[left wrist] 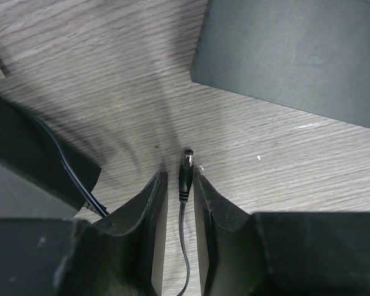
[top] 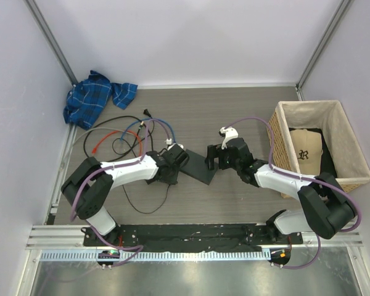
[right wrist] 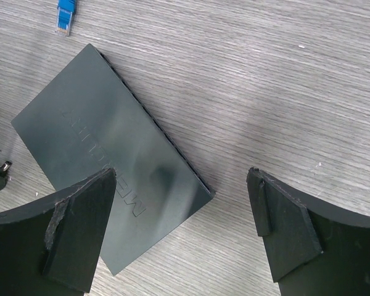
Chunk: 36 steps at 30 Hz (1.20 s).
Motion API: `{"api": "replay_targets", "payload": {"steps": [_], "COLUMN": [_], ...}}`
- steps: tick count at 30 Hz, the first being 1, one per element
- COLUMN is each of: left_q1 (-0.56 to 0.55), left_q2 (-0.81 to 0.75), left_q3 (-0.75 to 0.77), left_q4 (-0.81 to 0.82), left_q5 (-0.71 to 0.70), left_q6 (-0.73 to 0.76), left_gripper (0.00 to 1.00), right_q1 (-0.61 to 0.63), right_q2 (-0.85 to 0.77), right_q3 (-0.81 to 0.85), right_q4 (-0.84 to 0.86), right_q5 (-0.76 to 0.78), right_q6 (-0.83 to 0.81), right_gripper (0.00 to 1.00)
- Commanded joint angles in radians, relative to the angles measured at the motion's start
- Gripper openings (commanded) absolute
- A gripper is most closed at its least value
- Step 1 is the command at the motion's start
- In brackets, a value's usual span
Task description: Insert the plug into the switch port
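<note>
The plug (left wrist: 185, 165), a small black barrel plug on a thin cord, lies on the table between the fingers of my left gripper (left wrist: 180, 176). The jaws stand narrowly apart around it, with a slim gap on its left side. The switch (top: 197, 165) is a flat dark grey box (left wrist: 290, 55) just beyond the plug's tip. I cannot make out the switch port in any view. My right gripper (right wrist: 182, 176) hangs wide open over the switch's near corner (right wrist: 105, 166), holding nothing. Both grippers (top: 182, 157) (top: 213, 157) flank the box.
A wicker basket (top: 308, 108) with a beige cap stands at the right. A blue plaid cloth (top: 95, 98) lies at the back left, loose cables (top: 120, 139) beside it. A black adapter brick (left wrist: 24, 160) sits left of the plug. A blue network connector (right wrist: 65, 15) lies beyond the switch.
</note>
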Motion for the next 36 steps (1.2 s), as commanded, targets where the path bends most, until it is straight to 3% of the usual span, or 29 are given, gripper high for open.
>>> {"api": "replay_targets", "payload": {"steps": [1,14,26,36], "left_q1": [-0.002,-0.007,-0.029,-0.059], "left_q2": [-0.005,-0.021,-0.036,-0.036], "left_q3": [0.008,-0.004,-0.001,0.000], "left_q4": [0.026,-0.014,-0.028,0.133], "left_q5": [0.014,0.044,0.057,0.148], "left_q6": [-0.008,-0.016,0.001,0.133], "left_gripper": [0.27,0.27,0.00,0.00], "right_q1": [-0.006,-0.004,-0.021,-0.116], "right_q2": [-0.020,-0.020,-0.013,0.036], "right_q3": [-0.005,-0.005,-0.005,-0.007], "right_q4": [0.054,0.056,0.054,0.094], "right_q5": [0.006,0.000,0.025,-0.129], "right_q6": [0.004,0.004,0.033,0.109], "right_gripper": [0.96,0.96,0.96,0.96]}}
